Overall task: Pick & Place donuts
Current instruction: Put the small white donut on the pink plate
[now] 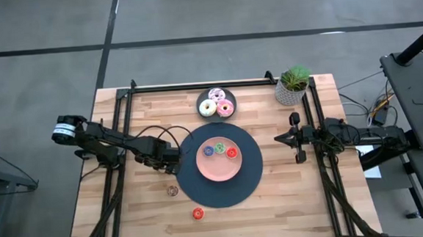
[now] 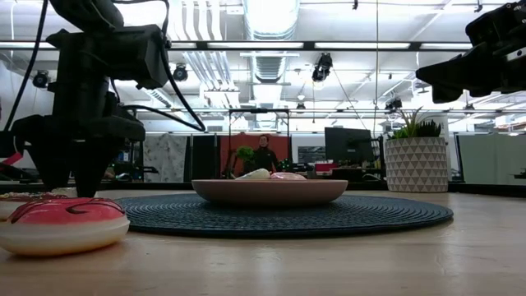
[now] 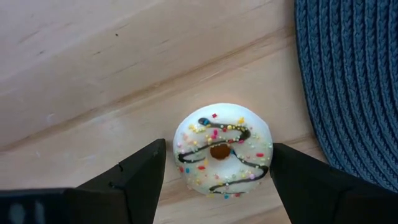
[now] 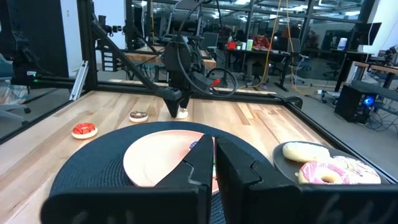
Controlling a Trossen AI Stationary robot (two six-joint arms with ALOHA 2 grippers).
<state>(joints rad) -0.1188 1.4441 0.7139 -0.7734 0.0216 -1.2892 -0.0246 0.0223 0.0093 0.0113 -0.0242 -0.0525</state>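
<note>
The left gripper (image 3: 214,171) is being held low over the worktop (image 1: 290,194), fingers (image 3: 140,177) spread either side of a white sprinkled donut (image 3: 222,149) lying just left of the dark round mat (image 1: 253,176). The right gripper (image 1: 295,137) is being kept at the right, fingers pressed together, nothing pinched.

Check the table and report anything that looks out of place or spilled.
Nothing is spilled or damaged. Two small donuts lie loose on the bare wood beyond the dark mat: a brown donut and a red donut. A white sprinkled donut also sits off the mat, between the open fingers of the left gripper.
</note>
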